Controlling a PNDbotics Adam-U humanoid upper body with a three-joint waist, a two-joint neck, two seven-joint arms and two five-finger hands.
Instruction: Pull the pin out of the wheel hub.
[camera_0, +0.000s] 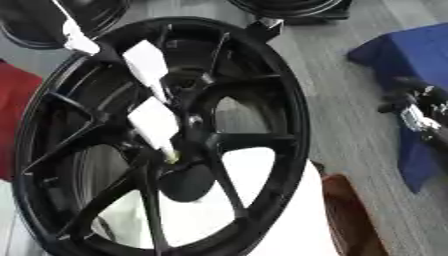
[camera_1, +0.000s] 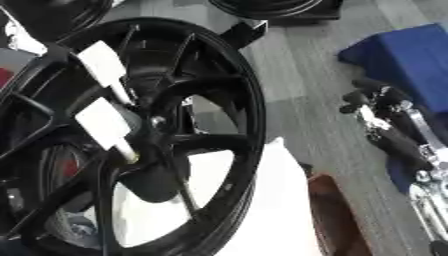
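Note:
A large black spoked wheel rim (camera_0: 289, 115) stands tilted and fills the left and middle of both views. Its hub (camera_0: 188, 125) sits near the centre. Two white wedge-shaped pieces lie over the spokes: the upper one (camera_0: 146, 62) narrows toward the hub's top. The lower one (camera_0: 155, 122) ends in a small yellowish tip (camera_0: 172, 156) at the hub, which looks like the pin. My right hand (camera_1: 376, 107) hangs at the right, apart from the wheel, in front of blue cloth, fingers relaxed and holding nothing. I can make out only part of my left hand, at the top left.
The wheel rests on a white surface (camera_0: 289, 220) with a brown block (camera_0: 350, 215) beside it. A blue cloth-covered object (camera_0: 411, 55) stands at the right on grey floor. More dark rims lie at the top left (camera_0: 52, 20) and top centre (camera_0: 289, 7).

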